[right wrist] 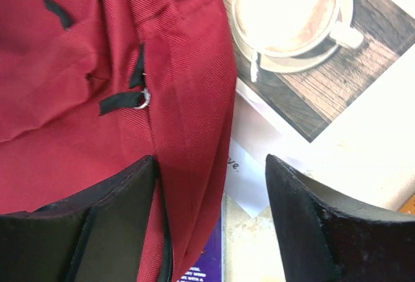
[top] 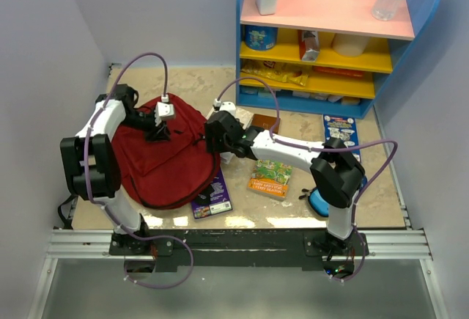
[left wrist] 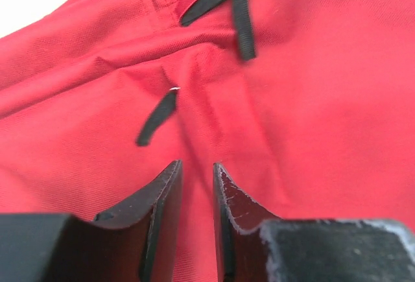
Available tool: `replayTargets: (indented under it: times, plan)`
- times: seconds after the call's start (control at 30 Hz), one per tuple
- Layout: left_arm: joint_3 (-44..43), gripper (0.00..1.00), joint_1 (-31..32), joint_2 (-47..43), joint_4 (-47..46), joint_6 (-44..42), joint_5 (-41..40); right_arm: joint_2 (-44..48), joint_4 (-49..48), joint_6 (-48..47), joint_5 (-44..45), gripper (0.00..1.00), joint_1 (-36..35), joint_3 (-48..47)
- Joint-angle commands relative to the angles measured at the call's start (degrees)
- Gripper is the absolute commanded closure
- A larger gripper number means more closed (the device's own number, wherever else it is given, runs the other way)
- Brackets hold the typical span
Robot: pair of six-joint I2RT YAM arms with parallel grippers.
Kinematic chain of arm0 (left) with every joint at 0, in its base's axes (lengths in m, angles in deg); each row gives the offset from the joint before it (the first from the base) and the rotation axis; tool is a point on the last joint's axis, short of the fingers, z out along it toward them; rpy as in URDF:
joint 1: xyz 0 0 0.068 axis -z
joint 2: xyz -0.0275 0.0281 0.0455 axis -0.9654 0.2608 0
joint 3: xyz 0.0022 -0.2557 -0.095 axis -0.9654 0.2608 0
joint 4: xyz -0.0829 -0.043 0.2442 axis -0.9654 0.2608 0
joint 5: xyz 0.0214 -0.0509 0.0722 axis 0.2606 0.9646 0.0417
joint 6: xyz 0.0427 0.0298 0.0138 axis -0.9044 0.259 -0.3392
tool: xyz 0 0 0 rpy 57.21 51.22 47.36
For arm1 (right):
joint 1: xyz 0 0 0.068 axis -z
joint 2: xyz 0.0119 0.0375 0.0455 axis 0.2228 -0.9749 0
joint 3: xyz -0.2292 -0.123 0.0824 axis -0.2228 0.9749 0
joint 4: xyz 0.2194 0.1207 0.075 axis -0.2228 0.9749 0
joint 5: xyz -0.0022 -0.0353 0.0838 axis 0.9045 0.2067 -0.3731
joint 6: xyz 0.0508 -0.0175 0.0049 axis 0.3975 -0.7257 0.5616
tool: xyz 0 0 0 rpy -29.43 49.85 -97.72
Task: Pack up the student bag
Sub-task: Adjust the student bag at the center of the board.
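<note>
The student bag lies flat and dark red on the left half of the table. My left gripper hovers over its upper middle. In the left wrist view its jaws stand a narrow gap apart, open, with only red fabric showing behind the gap and black zip pulls beyond. My right gripper is at the bag's right edge. It is wide open, the left finger against the zippered rim of the bag, the right finger over the white part of a coffee-cover book.
A purple book pokes out from under the bag's lower right edge. A green book, a blue book and a small blue pouch lie to the right. A blue and yellow shelf stands at the back right.
</note>
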Motion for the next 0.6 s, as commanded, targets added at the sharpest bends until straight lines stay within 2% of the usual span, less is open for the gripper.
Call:
replayTargets:
  times: [0.0, 0.13, 0.17, 0.27, 0.43, 0.57]
  plan:
    - [-1.0, 0.69, -0.6, 1.2, -4.7, -11.9, 3.2, 1.6, -2.8, -1.1, 0.3, 0.32, -0.1, 0.1]
    - [0.1, 0.67, -0.4, 1.1, -6.2, -18.2, 2.6, 0.4, -2.5, -1.7, -0.7, 0.43, -0.1, -0.7]
    - [0.0, 0.66, -0.3, 1.2, -4.9, -22.0, 2.5, 0.2, -2.4, -1.8, -0.9, 0.47, -0.1, -0.7]
    - [0.4, 0.66, -0.1, 1.5, -2.4, -29.2, 2.2, 0.3, -2.2, -2.1, -2.4, 0.50, -0.1, -0.5]
    - [-0.3, 0.64, 0.8, 3.6, -0.8, -32.5, 0.4, 1.1, -3.4, -1.6, -4.2, 0.50, -0.2, 1.2]
    - [1.0, 0.64, 1.7, 3.9, -5.8, -30.6, 0.8, 1.3, -3.6, -1.3, -5.0, 0.50, -0.3, 1.7]
